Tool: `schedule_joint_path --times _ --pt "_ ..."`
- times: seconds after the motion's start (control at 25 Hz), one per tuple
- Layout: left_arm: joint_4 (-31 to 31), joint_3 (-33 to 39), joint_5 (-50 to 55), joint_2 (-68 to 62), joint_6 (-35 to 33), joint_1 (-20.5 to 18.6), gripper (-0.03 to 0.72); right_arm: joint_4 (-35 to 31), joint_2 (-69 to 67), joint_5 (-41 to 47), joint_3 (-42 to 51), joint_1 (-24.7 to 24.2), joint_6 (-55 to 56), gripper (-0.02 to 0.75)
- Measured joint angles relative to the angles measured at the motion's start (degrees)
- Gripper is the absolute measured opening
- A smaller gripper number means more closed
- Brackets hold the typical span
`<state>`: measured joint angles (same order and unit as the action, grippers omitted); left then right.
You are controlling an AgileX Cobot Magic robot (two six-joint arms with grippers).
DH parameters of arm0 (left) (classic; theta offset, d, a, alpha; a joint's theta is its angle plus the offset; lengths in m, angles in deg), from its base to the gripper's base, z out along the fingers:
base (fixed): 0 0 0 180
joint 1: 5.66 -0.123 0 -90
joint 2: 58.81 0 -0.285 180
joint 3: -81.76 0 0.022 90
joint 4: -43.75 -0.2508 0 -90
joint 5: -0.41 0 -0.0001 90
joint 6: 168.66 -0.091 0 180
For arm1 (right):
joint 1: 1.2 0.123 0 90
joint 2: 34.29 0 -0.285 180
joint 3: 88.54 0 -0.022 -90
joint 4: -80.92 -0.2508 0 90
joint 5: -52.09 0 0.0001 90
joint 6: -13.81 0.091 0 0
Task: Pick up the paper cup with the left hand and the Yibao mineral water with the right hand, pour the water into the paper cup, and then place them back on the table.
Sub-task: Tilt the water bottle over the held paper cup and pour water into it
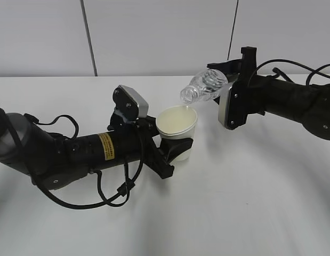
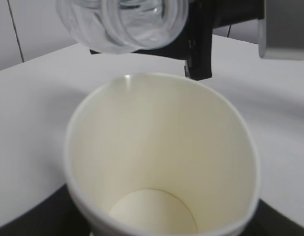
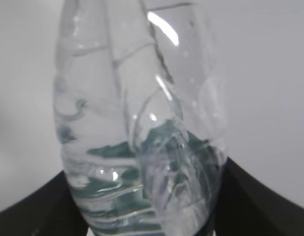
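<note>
We see the left hand [image 1: 172, 146] closed around the paper cup [image 1: 177, 127], holding it upright above the white table [image 1: 250, 202], its black fingers wrapping the lower half of the cup wall. The right hand [image 1: 228, 80] grips the Yibao mineral water [image 1: 204, 86] by its body and holds it tipped over, neck pointing down and to the left, with the open mouth just above the far rim of the cup. In the left wrist view we look down into the cup [image 2: 161, 162]: its pale inside and round bottom show, and the bottle mouth [image 2: 124, 22] hangs over the far edge. In the right wrist view the clear bottle [image 3: 142, 128] fills the frame, a trace of green label showing through it. We cannot tell whether water is running.
</note>
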<state>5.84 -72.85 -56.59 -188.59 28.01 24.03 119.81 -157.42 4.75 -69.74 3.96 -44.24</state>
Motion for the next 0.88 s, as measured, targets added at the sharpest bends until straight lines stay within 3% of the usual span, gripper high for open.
schedule_joint_path --times 0.88 --pt "0.0 0.0 0.05 0.0 0.0 0.0 0.412 -0.23 0.0 0.0 0.0 0.0 -4.26 0.473"
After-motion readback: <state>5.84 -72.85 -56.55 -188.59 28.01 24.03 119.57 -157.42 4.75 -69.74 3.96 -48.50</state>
